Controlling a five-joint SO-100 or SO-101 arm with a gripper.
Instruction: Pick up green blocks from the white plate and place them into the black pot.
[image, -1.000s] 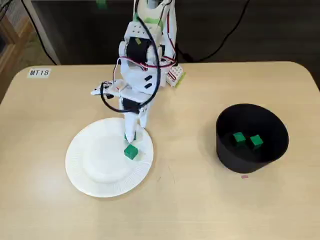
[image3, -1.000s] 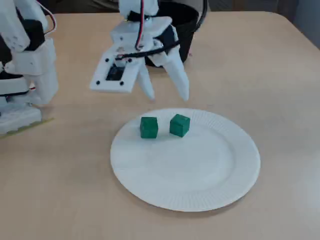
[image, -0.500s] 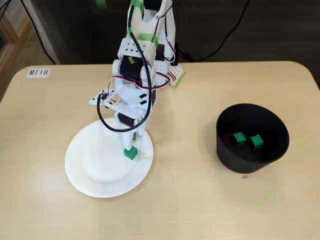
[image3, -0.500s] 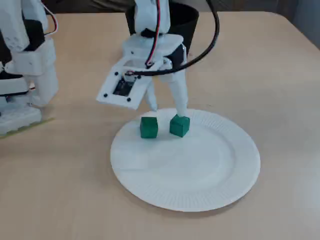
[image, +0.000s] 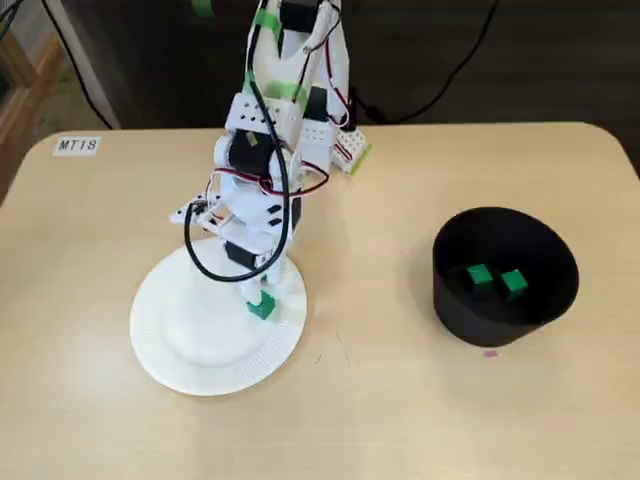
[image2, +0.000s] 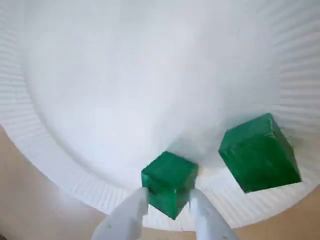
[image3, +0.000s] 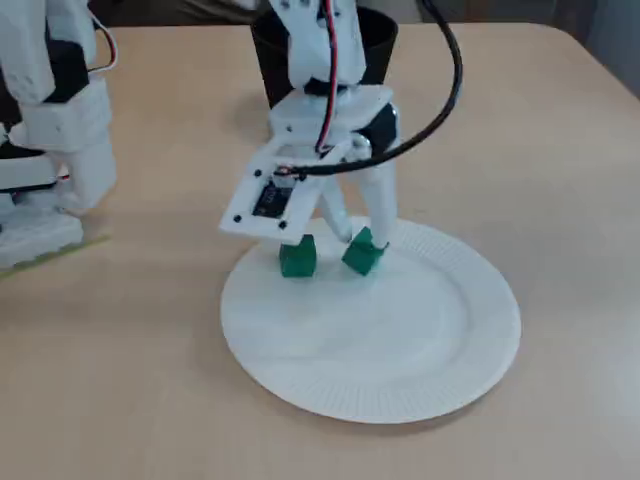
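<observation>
Green block (image2: 169, 182) near the far rim of the white plate (image3: 380, 330), with the gripper (image2: 167, 196) over it, two white fingers (image2: 131, 212) pressed against its opposite sides, clamped on it. A second green block (image3: 298, 258) sits just left of it in a fixed view, apart. Well off to the right in a fixed view, the black pot (image: 470, 325) holds two more blocks (image: 478, 277).

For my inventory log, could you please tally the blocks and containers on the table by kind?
White plate: 1
Black pot: 1
Green blocks: 4
Total: 6
</observation>
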